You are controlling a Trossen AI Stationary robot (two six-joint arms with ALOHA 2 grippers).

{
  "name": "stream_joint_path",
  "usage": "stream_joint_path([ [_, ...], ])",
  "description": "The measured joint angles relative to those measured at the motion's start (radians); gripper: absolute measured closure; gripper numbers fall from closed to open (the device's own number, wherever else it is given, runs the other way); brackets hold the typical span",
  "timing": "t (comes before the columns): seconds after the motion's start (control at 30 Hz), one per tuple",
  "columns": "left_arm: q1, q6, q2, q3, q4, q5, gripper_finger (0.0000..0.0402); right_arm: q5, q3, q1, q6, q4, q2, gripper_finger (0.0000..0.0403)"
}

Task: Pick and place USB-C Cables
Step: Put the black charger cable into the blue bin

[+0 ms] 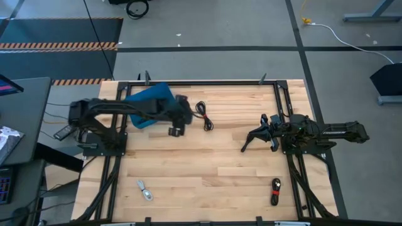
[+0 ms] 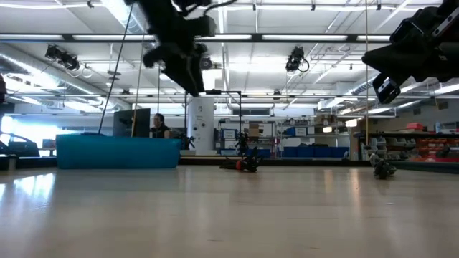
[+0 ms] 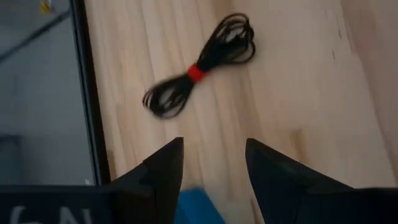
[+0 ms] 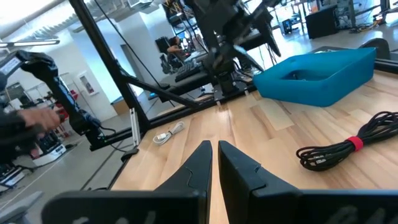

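A black coiled cable with a red tie [image 1: 204, 117] [image 3: 199, 68] lies flat on the wooden table, just right of the blue bin [image 1: 147, 104]. My left gripper [image 1: 176, 131] [image 3: 214, 146] hangs open above the table between bin and cable, raised clear in the low view [image 2: 179, 61]. A whitish-grey coil [image 1: 144, 190] [image 4: 166, 134] lies near the near-left corner. A black-and-red coil [image 1: 275, 191] lies near the near-right corner. My right gripper [image 1: 254, 132] [image 4: 215, 147] waits shut at the table's right side, pointing left and holding nothing.
The blue bin [image 4: 323, 74] stands by the far edge on the left half. A black metal frame [image 1: 207, 82] runs around the table's edges. Bare wood lies in the middle between the two arms. People and shelving show in the room behind.
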Motion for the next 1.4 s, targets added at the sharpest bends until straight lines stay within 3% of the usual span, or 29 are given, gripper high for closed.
stream_joint_path([
  [0.2, -0.024, 0.091, 0.147, 0.001, 0.209, -0.009, 0.0220, 0.000, 0.000, 0.000, 0.004, 0.001, 0.000, 0.0369],
  [0.47, -0.020, 0.254, 0.281, 0.000, 0.317, -0.080, 0.0219, -0.005, 0.000, 0.007, 0.023, -0.009, 0.007, 0.0369],
  [0.63, -0.014, 0.357, 0.319, 0.000, 0.425, -0.077, 0.0219, -0.001, 0.000, 0.007, 0.023, -0.005, 0.012, 0.0369],
  [1.4, -0.011, 0.416, 0.427, 0.027, 0.575, 0.019, 0.0221, 0.000, 0.000, 0.007, 0.036, -0.004, 0.051, 0.0369],
])
